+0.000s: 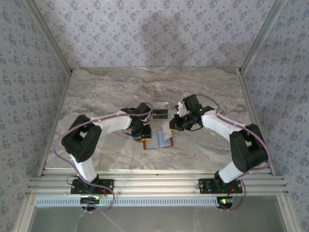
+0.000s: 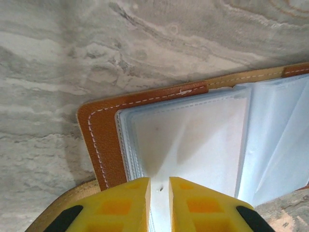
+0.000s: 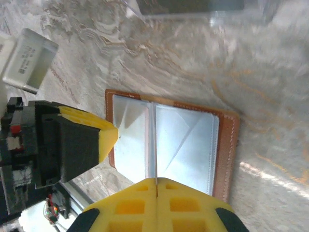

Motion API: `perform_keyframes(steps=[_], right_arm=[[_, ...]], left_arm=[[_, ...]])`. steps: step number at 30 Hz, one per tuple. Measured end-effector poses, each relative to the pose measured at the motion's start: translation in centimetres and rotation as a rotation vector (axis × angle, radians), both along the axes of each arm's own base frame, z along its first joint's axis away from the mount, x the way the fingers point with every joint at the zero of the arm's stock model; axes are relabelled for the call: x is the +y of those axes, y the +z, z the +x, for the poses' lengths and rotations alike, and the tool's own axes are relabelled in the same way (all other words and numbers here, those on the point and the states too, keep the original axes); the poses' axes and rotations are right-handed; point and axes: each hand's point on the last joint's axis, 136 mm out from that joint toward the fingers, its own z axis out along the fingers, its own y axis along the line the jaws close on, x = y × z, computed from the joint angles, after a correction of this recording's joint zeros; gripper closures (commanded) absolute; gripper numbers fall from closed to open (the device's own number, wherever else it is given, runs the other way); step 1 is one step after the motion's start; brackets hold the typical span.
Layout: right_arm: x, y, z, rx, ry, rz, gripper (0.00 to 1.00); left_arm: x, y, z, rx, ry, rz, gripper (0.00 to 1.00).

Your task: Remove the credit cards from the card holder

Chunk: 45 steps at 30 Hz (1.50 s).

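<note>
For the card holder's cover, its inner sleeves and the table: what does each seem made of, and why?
Card holder cover: probably leather or imitation, orange-brown, grained, pale stitching along the edge. Inner sleeves: seemingly thin translucent plastic, glossy, creased. Table: grey veined marble look; real stone or printed laminate is unclear.

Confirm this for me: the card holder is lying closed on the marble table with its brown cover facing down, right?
Not closed. The right wrist view shows the card holder lying open on the marble table with its brown cover facing down and its pale inside up.
</note>
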Motion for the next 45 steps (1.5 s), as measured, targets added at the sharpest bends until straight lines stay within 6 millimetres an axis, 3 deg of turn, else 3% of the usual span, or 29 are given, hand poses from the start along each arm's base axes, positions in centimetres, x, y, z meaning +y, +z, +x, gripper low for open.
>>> perform_keyframes(steps=[8, 12, 19, 26, 34, 45], right_arm=[[-0.2, 6.8, 4.0, -0.360, 0.309, -0.138, 1.00], [-0.1, 8.2, 5.2, -0.536, 0.559, -0.223, 1.00], [-0.2, 7.5, 7.6, -0.672, 0.943, -0.353, 1.00], [0.4, 8.4, 10.1, -0.744, 1.163, -0.392, 1.00], [1.1, 8.2, 13.0, -0.770, 1.228, -0.431, 1.00], [2.4, 4.4, 15.6, -0.756, 1.256, -0.491, 1.00]], left_arm=[[0.0, 3.0, 0.8, -0.083, 0.006, -0.033, 0.81], [0.3, 3.4, 0.8, -0.100, 0.012, -0.034, 0.80], [2.9, 1.9, -0.2, -0.070, 0.046, 0.008, 0.81], [5.2, 1.7, -0.8, -0.068, 0.091, 0.014, 0.80], [6.4, 2.6, -0.7, -0.098, 0.124, 0.000, 0.80], [7.2, 2.2, -1.0, -0.090, 0.145, 0.013, 0.80]])
